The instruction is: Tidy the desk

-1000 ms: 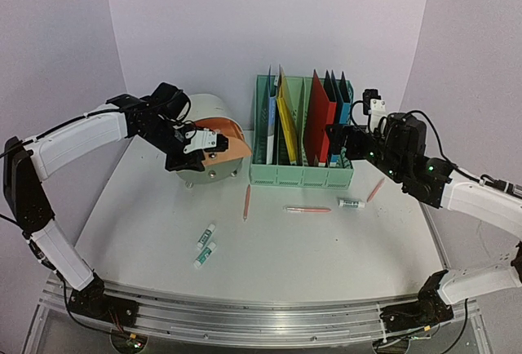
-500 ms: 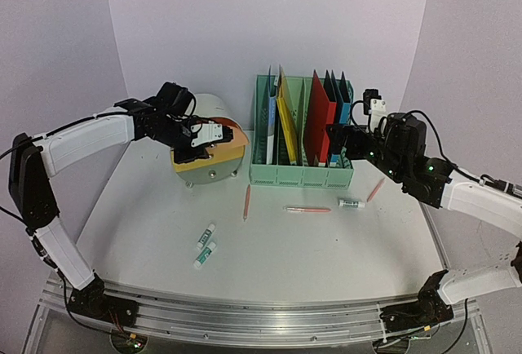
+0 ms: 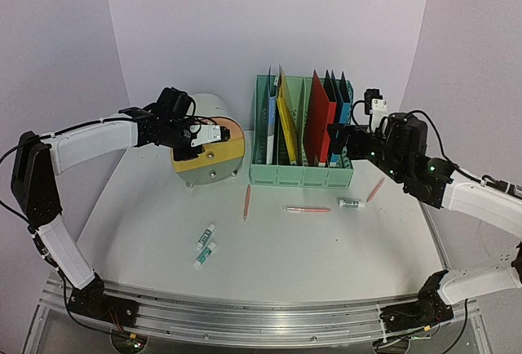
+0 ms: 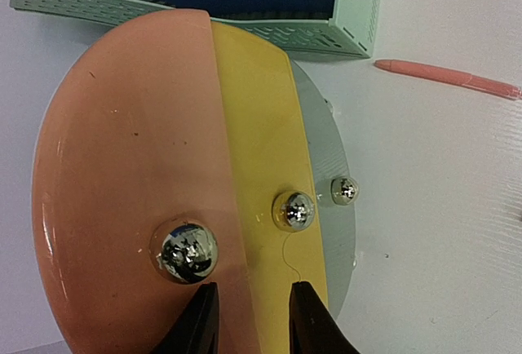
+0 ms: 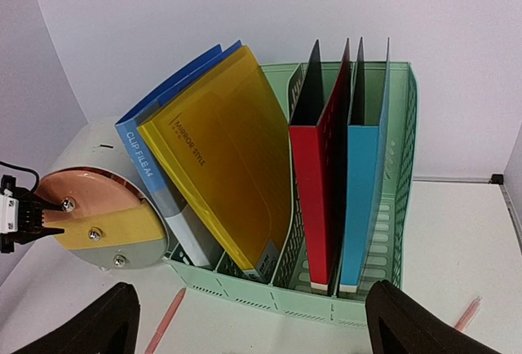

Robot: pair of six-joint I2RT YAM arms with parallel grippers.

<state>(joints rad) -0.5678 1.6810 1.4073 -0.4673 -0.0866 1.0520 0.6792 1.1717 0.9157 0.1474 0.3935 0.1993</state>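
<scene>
We caught L gripper (image 4: 249, 321), jaws narrowly parted & empty, orange drawer's knob (image 4: 186, 250) just beside at 12 o'clock; R gripper (image 5: 257, 321) gaped wide, empty.

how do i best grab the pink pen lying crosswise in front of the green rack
Grip the pink pen at its middle, coming straight down, jaws closing on its near and far sides. It lies flat on the desk, length running left to right, so a centred pinch should keep it level and clear of the white tube off its right end.
</scene>
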